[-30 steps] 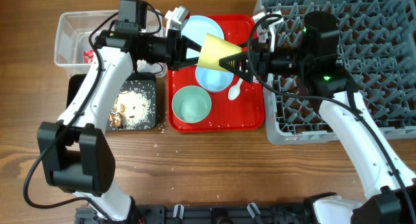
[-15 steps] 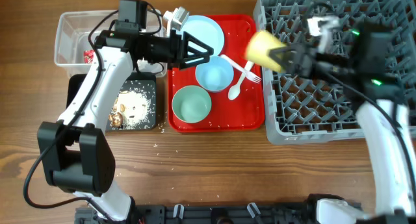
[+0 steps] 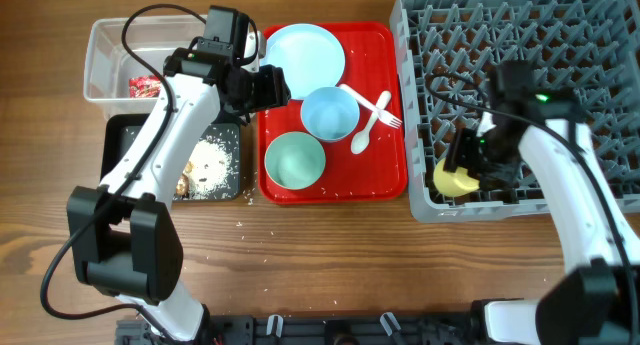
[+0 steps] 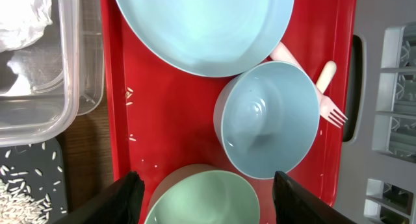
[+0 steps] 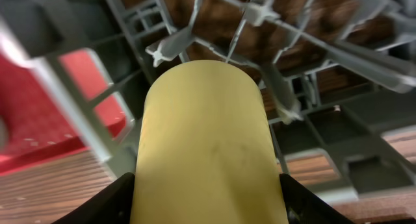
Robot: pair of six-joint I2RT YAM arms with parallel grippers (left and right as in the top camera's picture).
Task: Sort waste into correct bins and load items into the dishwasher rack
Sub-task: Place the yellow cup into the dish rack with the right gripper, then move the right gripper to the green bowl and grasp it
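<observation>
My right jaws clamp the yellow cup (image 5: 205,146), likely light, stiff and slippery, by its sidewalls inside the dishwasher rack (image 3: 590,45); left jaws spread empty.

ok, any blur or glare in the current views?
Overhead: sharp except for the blurred, moving right arm, evenly lit. Left wrist: sharp, with a soft highlight inside the blue bowl. Right wrist: the rack bars are blurred, worst toward the edges; the cup fills the centre and is fairly crisp.

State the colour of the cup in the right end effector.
Plain pale yellow; the cup shows best in the right wrist view.
</observation>
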